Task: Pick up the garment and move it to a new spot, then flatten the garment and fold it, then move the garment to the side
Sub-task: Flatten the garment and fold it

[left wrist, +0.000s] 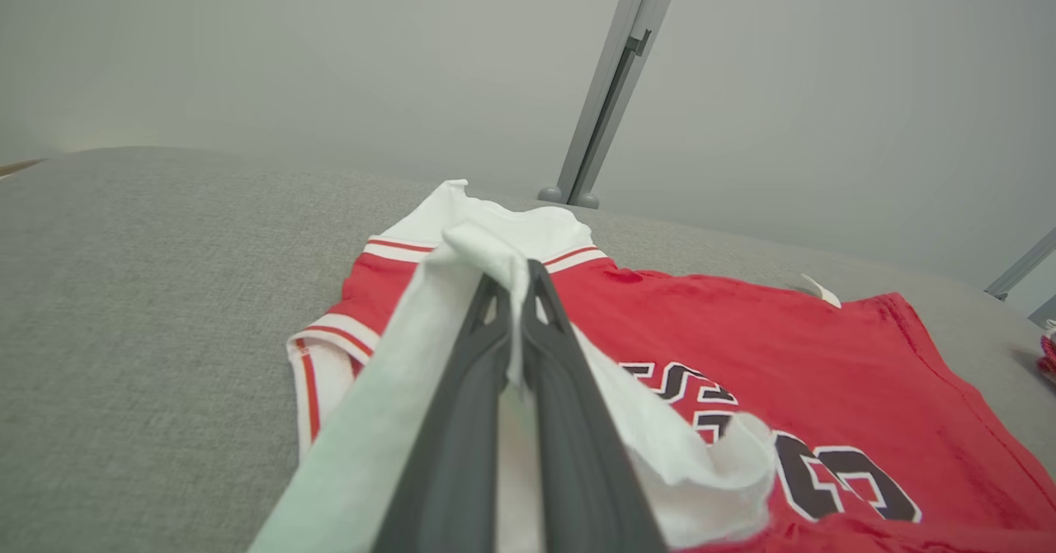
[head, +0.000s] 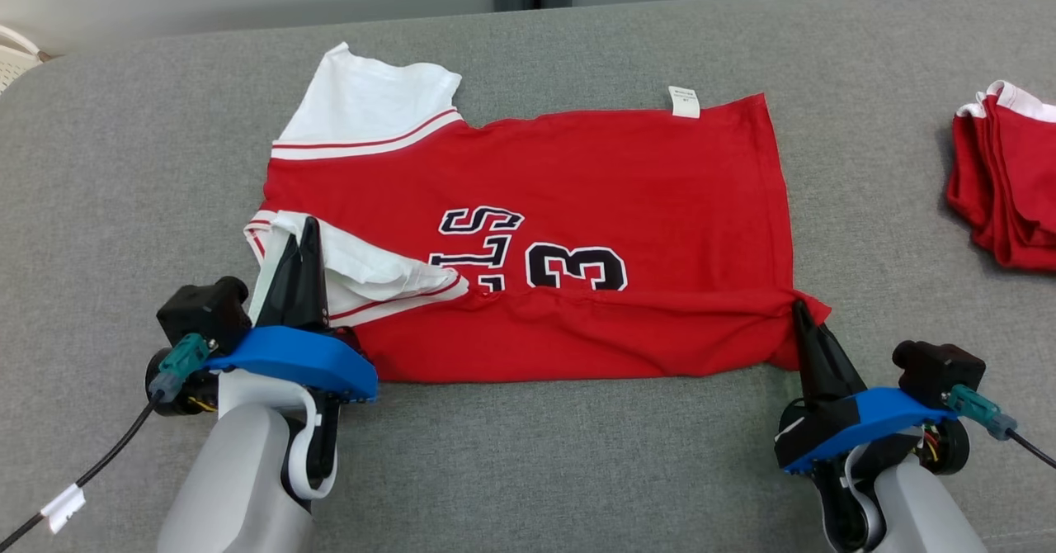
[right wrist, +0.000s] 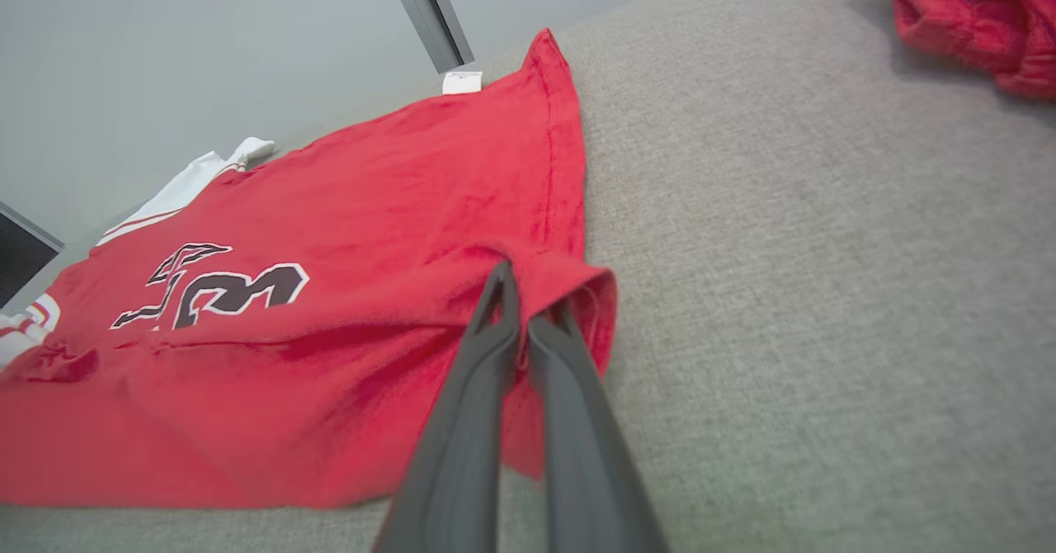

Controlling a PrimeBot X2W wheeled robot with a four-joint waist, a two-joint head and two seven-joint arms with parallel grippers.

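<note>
The red jersey (head: 577, 206) lies spread on the grey desk (head: 124, 165). At near left the left hand (head: 304, 231) pinches its white sleeve (head: 363, 268); at near right the right hand (head: 799, 309) pinches its hem corner. Another red garment (head: 1006, 198) lies far right.

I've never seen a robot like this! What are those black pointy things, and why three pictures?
Those are the jaws of a robot's two arms. One picture comes from a camera on its head; the other two from cameras on its wrists, looking along the jaws. A red and white jersey lies on a gray cushion. The left jaws are shut on its white sleeve; the right jaws on its red hem corner. Another red garment lies at the right.
</note>
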